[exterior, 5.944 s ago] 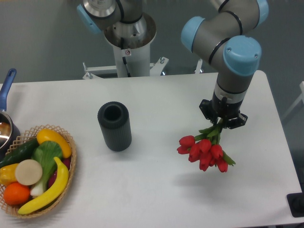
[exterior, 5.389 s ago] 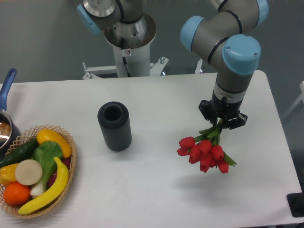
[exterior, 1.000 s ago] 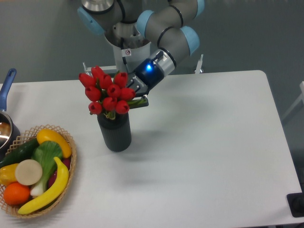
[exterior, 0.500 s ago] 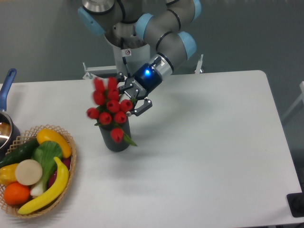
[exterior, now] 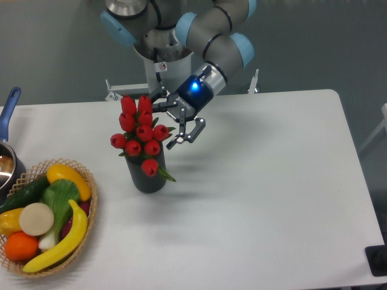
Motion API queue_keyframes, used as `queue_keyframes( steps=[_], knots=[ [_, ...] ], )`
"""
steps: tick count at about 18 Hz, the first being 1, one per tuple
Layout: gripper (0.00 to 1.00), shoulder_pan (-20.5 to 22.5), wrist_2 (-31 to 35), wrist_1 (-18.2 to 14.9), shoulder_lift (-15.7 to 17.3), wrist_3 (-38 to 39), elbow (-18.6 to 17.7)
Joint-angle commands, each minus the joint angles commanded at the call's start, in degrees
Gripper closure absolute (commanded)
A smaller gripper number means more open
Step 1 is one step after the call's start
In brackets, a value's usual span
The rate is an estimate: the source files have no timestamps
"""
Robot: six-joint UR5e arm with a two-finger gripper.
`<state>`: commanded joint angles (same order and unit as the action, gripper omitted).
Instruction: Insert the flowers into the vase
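The flowers (exterior: 139,133), a bunch of red tulip buds on green stems, stand in the vase (exterior: 147,175), a dark grey ribbed cylinder on the white table. One bud and a leaf hang over the vase's front. My gripper (exterior: 176,122) is open just right of the bunch, its fingers spread and clear of the stems, apart from the flowers.
A wicker basket (exterior: 85,217) of fruit and vegetables sits at the front left. A blue-handled metal pot (exterior: 8,121) is at the left edge. The arm's base (exterior: 163,66) stands behind the table. A dark object (exterior: 378,260) is at the front right corner.
The gripper carried the flowers from the right side to the vase, lowered them in, then opened and drew back a little to the right. The bunch now stands free.
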<state>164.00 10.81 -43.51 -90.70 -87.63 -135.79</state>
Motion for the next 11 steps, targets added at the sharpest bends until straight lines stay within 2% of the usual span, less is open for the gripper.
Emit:
queue_keyframes(
  steps=[2, 8, 11],
  knots=[
    [0.0, 2.5, 0.0, 0.1, 0.5, -0.1, 0.0],
    [0.0, 11.9, 1.2, -0.2, 5.6, 0.8, -0.4],
    [0.0, 13.6, 5.0, 0.0, 5.7, 0.8, 0.9]
  ],
)
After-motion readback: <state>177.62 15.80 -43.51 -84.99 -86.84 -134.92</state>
